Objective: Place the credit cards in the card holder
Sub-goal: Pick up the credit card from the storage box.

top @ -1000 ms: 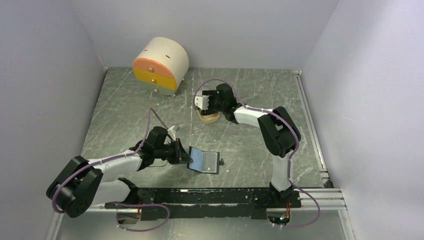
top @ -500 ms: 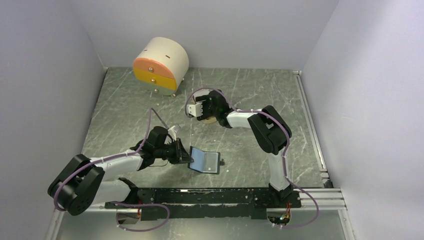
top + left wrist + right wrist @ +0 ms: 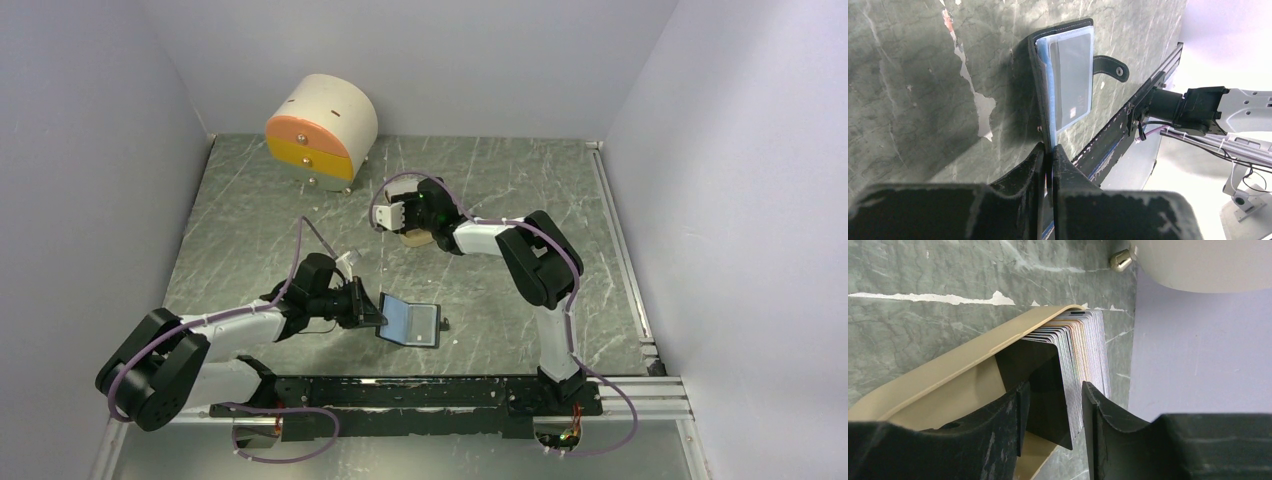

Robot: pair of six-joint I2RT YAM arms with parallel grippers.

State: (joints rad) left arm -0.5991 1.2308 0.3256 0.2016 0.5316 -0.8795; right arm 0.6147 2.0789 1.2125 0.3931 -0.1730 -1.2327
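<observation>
The card holder (image 3: 412, 322) lies open near the front edge, blue inner face up, snap tab (image 3: 1110, 67) pointing out. No card can be seen in its blue-edged clear pocket. My left gripper (image 3: 378, 318) is shut on the holder's raised flap edge (image 3: 1050, 147). The credit cards (image 3: 1088, 345) stand on edge as a packed stack in the tan tray (image 3: 963, 365), with a black card (image 3: 1048, 385) leaning at the front. My right gripper (image 3: 1053, 390) hangs over the tray (image 3: 418, 240), its jaws apart on either side of the black card and part of the stack. Contact cannot be told.
A round cream drawer box with orange and yellow fronts (image 3: 320, 130) stands at the back left, its metal foot (image 3: 1120, 259) just beyond the tray. A black rail (image 3: 440, 390) runs along the near edge. Walls close in on three sides.
The right wrist swung left over the tray and lowered toward the cards, and its jaws have narrowed. The left gripper and the card holder have not moved.
</observation>
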